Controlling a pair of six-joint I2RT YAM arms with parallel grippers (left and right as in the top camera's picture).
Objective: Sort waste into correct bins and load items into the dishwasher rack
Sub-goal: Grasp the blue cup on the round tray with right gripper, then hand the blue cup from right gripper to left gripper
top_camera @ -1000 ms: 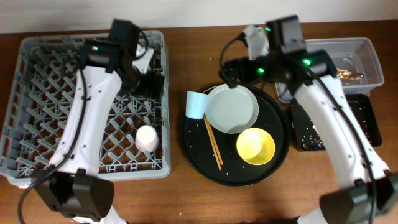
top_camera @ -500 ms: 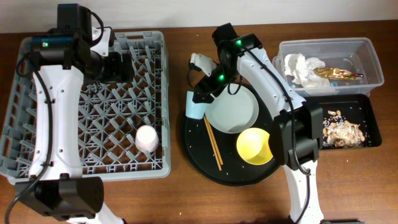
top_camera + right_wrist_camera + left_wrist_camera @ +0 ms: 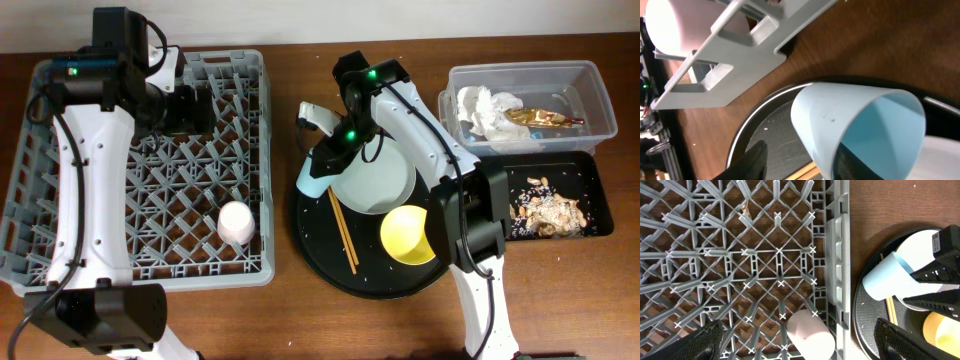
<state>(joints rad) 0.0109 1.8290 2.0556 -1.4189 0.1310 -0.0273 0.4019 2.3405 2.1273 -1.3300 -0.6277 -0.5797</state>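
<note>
My right gripper is down at the light-blue cup on the left edge of the round black tray. In the right wrist view one finger stands outside the cup with a gap, and the other is inside its mouth. My left gripper hangs open high over the grey dishwasher rack. The pink cup lies in the rack, well below it. The plate, yellow bowl and chopsticks rest on the round tray.
The clear tub at the back right holds white tissue and a gold foil wrapper. In front of it the shallow black tray holds food scraps. The rack's right wall stands close to the round tray.
My right arm swung from the clear tub to the light-blue cup and its jaws have narrowed around the cup's wall. My left arm drew back left over the rack.
</note>
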